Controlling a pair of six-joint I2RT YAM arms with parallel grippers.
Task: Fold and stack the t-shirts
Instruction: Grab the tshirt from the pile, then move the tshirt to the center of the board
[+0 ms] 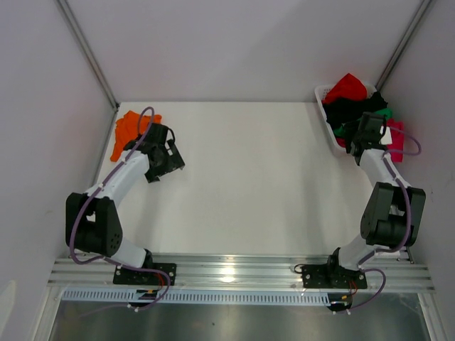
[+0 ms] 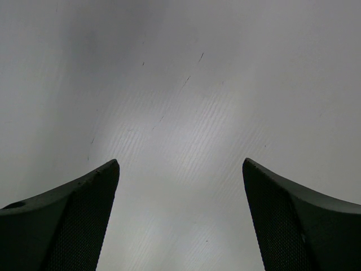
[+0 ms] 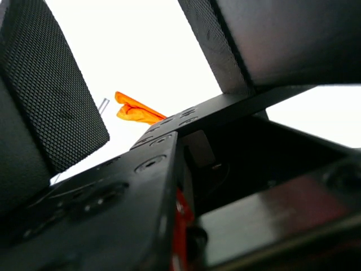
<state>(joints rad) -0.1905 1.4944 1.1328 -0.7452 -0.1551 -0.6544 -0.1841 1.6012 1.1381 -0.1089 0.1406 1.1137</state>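
An orange t-shirt [image 1: 129, 128] lies crumpled at the table's far left; it also shows far off in the right wrist view [image 3: 135, 110]. My left gripper [image 1: 169, 158] is just right of it, open and empty over bare table [image 2: 180, 162]. A red t-shirt [image 1: 346, 87], a black one [image 1: 352, 110], a bright green one [image 1: 384, 112] and a magenta one [image 1: 395, 135] are piled in a white basket [image 1: 323, 92] at the far right. My right gripper [image 1: 364, 133] hangs over that pile; its fingers [image 3: 51, 90] stand wide apart with nothing between them.
The white table [image 1: 263, 170] is walled at the back and both sides. An aluminium rail [image 1: 234, 270] with the arm bases runs along the near edge. A black arm part fills the lower half of the right wrist view [image 3: 146, 192].
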